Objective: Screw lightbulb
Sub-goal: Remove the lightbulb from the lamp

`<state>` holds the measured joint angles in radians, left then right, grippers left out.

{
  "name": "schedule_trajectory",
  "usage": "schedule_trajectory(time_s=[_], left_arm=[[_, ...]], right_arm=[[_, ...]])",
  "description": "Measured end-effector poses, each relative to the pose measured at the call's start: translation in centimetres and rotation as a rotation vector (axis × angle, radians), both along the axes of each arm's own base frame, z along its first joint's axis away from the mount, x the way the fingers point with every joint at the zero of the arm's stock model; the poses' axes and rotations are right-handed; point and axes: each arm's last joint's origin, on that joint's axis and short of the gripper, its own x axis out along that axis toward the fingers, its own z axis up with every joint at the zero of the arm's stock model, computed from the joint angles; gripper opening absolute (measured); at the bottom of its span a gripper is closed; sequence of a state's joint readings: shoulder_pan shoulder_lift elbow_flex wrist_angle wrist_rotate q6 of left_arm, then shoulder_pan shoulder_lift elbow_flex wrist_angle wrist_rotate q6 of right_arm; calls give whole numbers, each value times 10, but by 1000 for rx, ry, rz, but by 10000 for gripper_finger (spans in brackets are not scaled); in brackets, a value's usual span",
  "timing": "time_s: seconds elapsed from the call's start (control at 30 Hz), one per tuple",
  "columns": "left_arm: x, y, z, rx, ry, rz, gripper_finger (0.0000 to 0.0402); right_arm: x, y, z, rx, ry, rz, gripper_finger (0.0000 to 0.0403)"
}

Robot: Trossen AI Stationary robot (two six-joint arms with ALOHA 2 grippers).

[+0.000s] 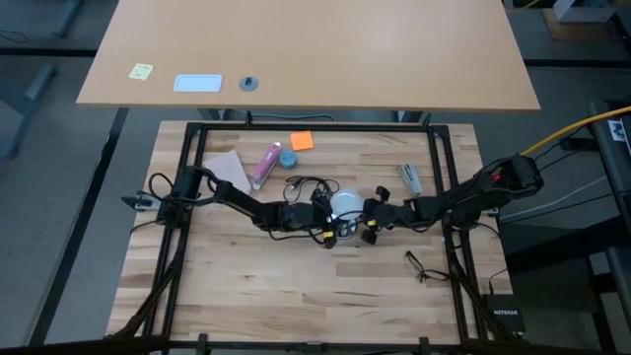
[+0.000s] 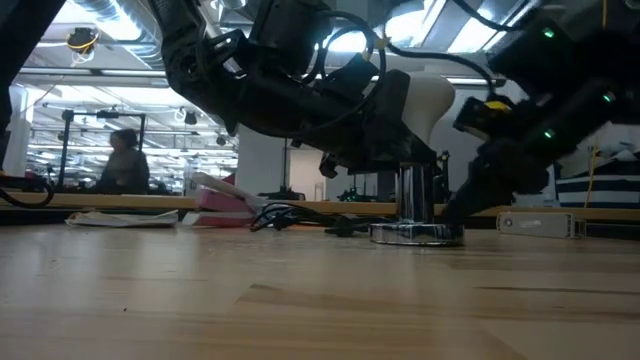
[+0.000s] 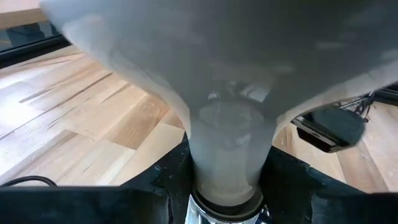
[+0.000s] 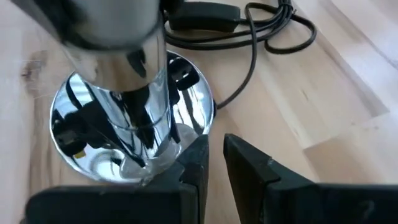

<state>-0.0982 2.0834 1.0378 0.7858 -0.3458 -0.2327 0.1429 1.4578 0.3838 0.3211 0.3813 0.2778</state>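
The bulb (image 2: 425, 100) sits upright on top of the lamp's chrome post (image 2: 414, 196), neck down in the socket, roughly mid-surface (image 1: 296, 286). Looks to me like it's partway through being screwed in, though I can't tell how far the thread has gone.

The left pincer (image 2: 385, 125) is right up against the bulb; its wrist view looks straight at the neck (image 3: 227, 149) with the dark fingers on either side near the bottom, so I'd say it's pinching the bulb to turn it. The contact itself is hidden, so that's a guess.

The right pincer (image 4: 214, 165) comes in low from the other side, at the round shiny base (image 4: 186, 112). Its fingers are nearly pressed together with a thin gap, tips at the rim of the disc. Probably pinning the base so the lamp doesn't spin along with the bulb, but I can't see whether it actually grips anything.

The black cord (image 4: 273, 28) trails off behind the base.
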Motion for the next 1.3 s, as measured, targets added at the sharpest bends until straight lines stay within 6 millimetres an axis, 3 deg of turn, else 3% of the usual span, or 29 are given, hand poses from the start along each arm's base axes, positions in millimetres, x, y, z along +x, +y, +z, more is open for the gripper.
schedule_trajectory(time_s=[0.27,0.97,1.3], left_arm=[[0,0,0,-3,-4,-6,153],[1,2,2,-14,-32,-23,153],[3,2,-6,-33,-59,-16,153]], right_arm=[[-23,-5,-15,39,-130,-82,60],[-20,-5,-12,63,-167,-136,60],[-20,-4,-12,91,-177,-155,60]])
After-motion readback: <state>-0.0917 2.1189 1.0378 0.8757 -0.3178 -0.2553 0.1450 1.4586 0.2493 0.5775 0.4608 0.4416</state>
